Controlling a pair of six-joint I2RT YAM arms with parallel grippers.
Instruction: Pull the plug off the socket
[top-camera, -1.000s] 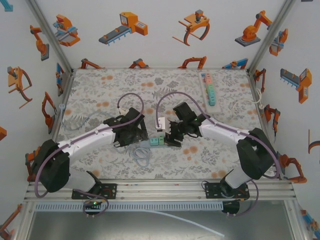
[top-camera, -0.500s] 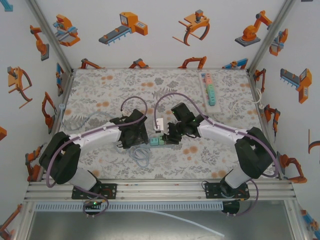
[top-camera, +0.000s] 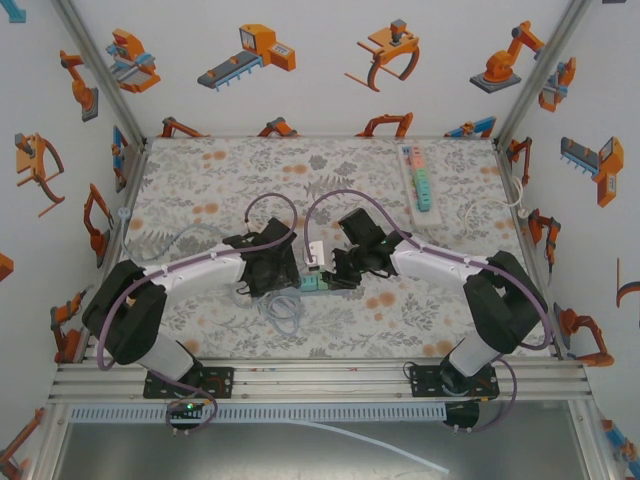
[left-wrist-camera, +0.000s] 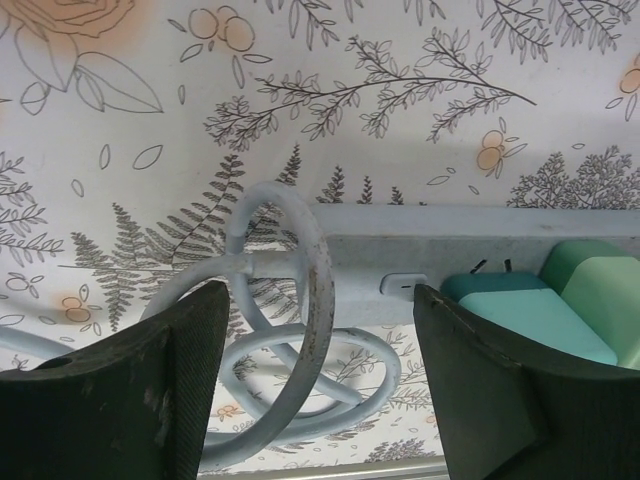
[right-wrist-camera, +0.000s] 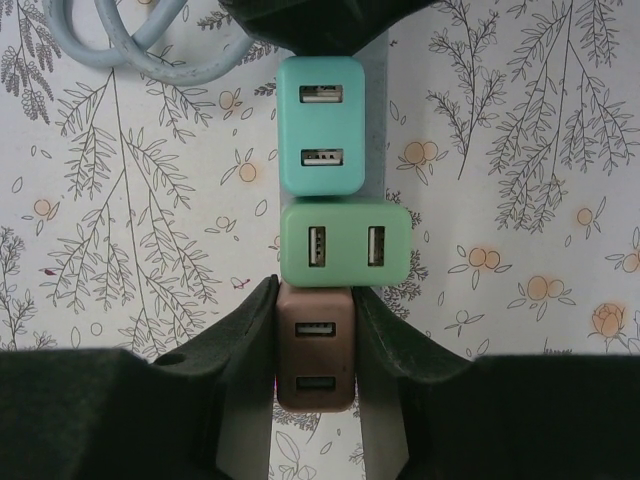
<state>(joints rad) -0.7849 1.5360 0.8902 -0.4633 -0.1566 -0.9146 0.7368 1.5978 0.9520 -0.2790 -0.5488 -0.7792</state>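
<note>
Both arms have closed in: right fingers (right-wrist-camera: 250, 345) have just clenched the brown plug (right-wrist-camera: 315, 345), still seated in the strip (left-wrist-camera: 400, 250) on the counter (top-camera: 200, 190), while left fingers (left-wrist-camera: 170, 370), narrowing yet released, straddle its cable end, so the pull looks ready.

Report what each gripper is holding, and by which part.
The right gripper clamps the brown plug by two opposite sides. The left gripper holds nothing: it is open, with the cable end of the power strip between its fingers.
</note>
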